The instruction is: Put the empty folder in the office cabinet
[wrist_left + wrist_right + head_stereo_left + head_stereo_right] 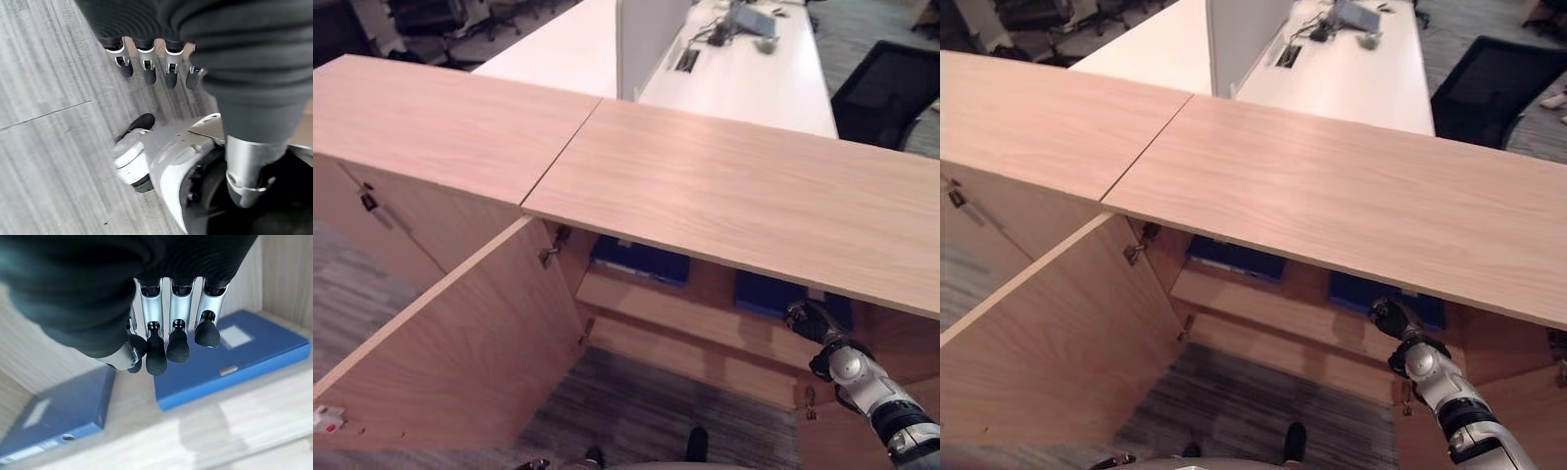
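Two blue folders lie flat on the shelf [685, 318] inside the open wooden cabinet [705, 186]: one on the left [641, 259], one on the right [769, 294]. My right hand [808, 321] reaches under the cabinet top, just in front of the right folder [244, 352]. Its fingers [177, 345] hang loosely bent at the front edge of that folder, and they hold nothing. My left hand [146, 66] hangs low over the carpet, fingers relaxed and empty.
The cabinet door [460, 352] stands swung open on the left, jutting toward me. A neighbouring cabinet [372, 215] on the left is closed. Behind the cabinets is a white desk [754, 88] with a divider panel, and a black chair [881, 93] at the back right.
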Available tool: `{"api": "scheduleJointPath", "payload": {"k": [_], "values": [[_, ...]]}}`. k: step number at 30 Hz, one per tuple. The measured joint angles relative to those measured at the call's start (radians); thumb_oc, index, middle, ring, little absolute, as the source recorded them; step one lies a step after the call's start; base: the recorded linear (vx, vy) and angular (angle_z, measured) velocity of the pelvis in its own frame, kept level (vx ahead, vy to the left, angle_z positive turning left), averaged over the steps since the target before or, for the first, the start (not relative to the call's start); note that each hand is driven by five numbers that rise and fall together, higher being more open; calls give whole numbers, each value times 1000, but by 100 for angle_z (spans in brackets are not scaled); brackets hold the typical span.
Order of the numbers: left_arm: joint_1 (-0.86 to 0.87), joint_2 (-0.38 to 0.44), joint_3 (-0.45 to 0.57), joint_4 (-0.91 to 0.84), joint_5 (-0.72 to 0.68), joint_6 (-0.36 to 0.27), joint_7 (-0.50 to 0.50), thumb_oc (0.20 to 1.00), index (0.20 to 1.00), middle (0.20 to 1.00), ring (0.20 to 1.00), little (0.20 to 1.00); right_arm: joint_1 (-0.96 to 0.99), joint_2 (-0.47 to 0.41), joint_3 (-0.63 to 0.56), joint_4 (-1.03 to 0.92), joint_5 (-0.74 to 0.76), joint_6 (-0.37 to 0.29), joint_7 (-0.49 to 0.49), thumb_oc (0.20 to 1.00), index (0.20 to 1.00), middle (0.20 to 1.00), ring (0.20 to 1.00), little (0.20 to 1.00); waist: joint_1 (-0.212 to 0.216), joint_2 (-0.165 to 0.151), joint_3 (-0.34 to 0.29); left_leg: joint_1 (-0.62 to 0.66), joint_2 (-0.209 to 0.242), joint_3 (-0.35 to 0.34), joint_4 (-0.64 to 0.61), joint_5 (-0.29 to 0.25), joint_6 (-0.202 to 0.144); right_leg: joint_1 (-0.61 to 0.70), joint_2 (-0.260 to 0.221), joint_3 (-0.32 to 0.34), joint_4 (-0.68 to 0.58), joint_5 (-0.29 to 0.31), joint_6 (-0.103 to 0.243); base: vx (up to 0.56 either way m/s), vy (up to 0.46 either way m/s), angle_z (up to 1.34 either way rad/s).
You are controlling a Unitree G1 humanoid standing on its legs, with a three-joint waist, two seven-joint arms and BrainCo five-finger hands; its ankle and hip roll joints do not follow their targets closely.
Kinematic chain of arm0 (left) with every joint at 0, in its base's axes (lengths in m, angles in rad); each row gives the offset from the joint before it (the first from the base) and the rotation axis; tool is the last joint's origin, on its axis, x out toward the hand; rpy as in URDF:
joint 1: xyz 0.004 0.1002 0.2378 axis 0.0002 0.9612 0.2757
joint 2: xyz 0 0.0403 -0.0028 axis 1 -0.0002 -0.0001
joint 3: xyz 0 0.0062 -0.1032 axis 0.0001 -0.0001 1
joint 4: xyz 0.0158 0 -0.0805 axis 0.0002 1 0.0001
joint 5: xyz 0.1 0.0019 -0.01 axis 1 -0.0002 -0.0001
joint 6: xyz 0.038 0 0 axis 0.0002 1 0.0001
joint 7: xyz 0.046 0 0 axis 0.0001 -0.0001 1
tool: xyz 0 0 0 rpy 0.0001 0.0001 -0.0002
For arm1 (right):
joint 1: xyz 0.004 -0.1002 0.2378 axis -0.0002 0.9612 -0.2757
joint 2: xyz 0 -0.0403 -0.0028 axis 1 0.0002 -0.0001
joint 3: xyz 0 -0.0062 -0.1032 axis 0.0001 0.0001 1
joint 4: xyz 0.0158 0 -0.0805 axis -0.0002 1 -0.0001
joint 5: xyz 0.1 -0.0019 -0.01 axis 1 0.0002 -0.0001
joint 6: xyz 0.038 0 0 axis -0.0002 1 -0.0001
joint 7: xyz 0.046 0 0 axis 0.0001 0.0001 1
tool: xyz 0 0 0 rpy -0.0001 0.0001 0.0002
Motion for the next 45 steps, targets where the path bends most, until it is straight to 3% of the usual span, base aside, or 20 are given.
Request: {"api": "scheduleJointPath", "payload": {"k": [2, 13, 16, 19, 25, 30, 35, 36, 37, 38, 39, 41, 42, 43, 44, 45], "values": [[-17, 9, -5, -14, -1, -1, 3, 1000, 1000, 1000, 1000, 1000, -47, -1, 24, 77, 0, 9, 1, 200, 200, 200, 200, 200, 10, 7, 48, -21, 0, -19, 14, 1, -1, -9, -2, -19, 0, 2, -2, -76, -29, 26], [-41, 6, -27, -38, -12, -3, 15, 1000, 1000, 1000, 1000, 1000, -115, 8, 20, 137, 11, 31, -18, 200, 200, 200, 200, 200, 48, 61, 158, -109, 9, -91, 63, 7, -9, -36, -8, -86, 8, 0, -10, -88, -21, 19], [-76, 7, -42, -43, -32, -7, 24, 1000, 1000, 1000, 1000, 1000, -174, 5, 19, 205, 16, 40, -41, 200, 200, 200, 200, 200, 46, 76, 214, -160, 5, -120, 94, 9, -12, -64, -15, -112, 25, -2, -12, -117, -23, 28], [-89, 8, -66, -72, -49, -7, 29, 1000, 1000, 1000, 1000, 1000, -217, 3, 18, 225, 50, 46, -51, 200, 200, 200, 200, 200, 61, 104, 253, -203, 6, -138, 120, 12, -12, -91, -21, -126, 42, -3, -15, -144, -36, 18], [-122, 3, -113, -203, -123, -20, 53, 1000, 1000, 1000, 1000, 1000, -389, -55, 15, 293, 91, 48, -106, 200, 200, 200, 200, 200, 102, 220, 418, -320, 1, -169, 188, 24, -17, -186, -32, -153, 107, -4, -38, -109, -28, 16], [-131, 19, -139, -270, -171, -23, 58, 1000, 1000, 1000, 1000, 1000, -481, -171, 14, 326, 129, 44, -144, 200, 200, 200, 200, 200, 118, 242, 454, -410, -11, -188, 253, 23, -14, -283, -58, -155, 208, -40, -49, -85, -63, 13], [-148, 78, -181, -295, -151, -39, 62, 1000, 1000, 1000, 1000, 1000, -485, -207, -13, 384, 168, 51, -146, 200, 200, 200, 200, 200, 136, 243, 453, -429, -23, -197, 276, 22, -14, -320, -81, -156, 270, -79, -48, -28, -16, 11], [-209, 223, -292, -440, -63, -66, 67, 1000, 1000, 1000, 1000, 1000, -475, -207, 4, 381, 170, 49, -155, 200, 200, 200, 200, 200, 130, 245, 451, -439, -24, -209, 279, 28, -20, -334, -83, -168, 287, -78, -42, -26, 5, 29], [-236, 228, -200, -396, -153, -76, 14, 1000, 1000, 1000, 1000, 1000, -519, -204, 25, 395, 169, 52, -151, 200, 200, 200, 200, 200, 125, 252, 445, -466, -25, -205, 307, 19, -12, -356, -96, -159, 333, -105, -27, 0, 0, 0], [-283, 194, -83, -329, -203, -73, 59, 1000, 1000, 1000, 1000, 1000, -512, -224, 20, 378, 170, 32, -151, 200, 200, 200, 200, 200, 116, 254, 446, -479, -27, -186, 327, 8, -6, -376, -100, -143, 335, -109, -34, 5, -20, -15], [-324, 241, -115, -365, -191, -78, 75, 1000, 1000, 1000, 1000, 1000, -507, -247, 8, 363, 170, 22, -151, 200, 200, 200, 200, 200, 107, 259, 442, -489, -30, -182, 331, 9, -6, -386, -102, -142, 333, -105, -30, -13, 1, -13], [-509, 340, -297, -329, -162, -52, 80, 1000, 1000, 1000, 1000, 1000, -581, -260, 42, 435, 169, 62, -154, 200, 200, 200, 200, 200, 82, 275, 431, -524, -47, -197, 362, 7, -1, -402, -106, -135, 340, -93, -35, -27, 37, 8], [-521, 315, -189, -302, -209, -62, 50, 1000, 1000, 1000, 1000, 1000, -626, -253, 66, 426, 172, 65, -150, 200, 200, 200, 200, 200, 81, 270, 434, -535, -42, -182, 365, 6, 5, -420, -107, -130, 346, -94, -29, -9, 49, -48], [-453, 227, 7, -300, -316, -86, 44, 1000, 1000, 1000, 1000, 1000, -639, -281, 68, 378, 174, 46, -148, 200, 200, 200, 200, 200, 80, 266, 438, -541, -32, -142, 370, -5, 14, -443, -120, -127, 368, -99, -22, 8, 45, -63], [-362, 153, 109, -290, -343, -103, 35, 1000, 1000, 1000, 1000, 1000, -644, -314, 72, 361, 174, 43, -130, 200, 200, 200, 200, 200, 61, 271, 434, -536, -45, -130, 383, -13, 17, -435, -131, -129, 350, -66, -35, 8, 41, -44], [-304, 144, 51, -272, -350, -95, 35, 1000, 1000, 1000, 1000, 1000, -657, -340, 78, 373, 174, 49, -121, 200, 200, 200, 200, 200, 47, 282, 426, -533, -50, -132, 384, -17, 19, -428, -132, -129, 339, -60, -42, 5, 20, -8]]}}
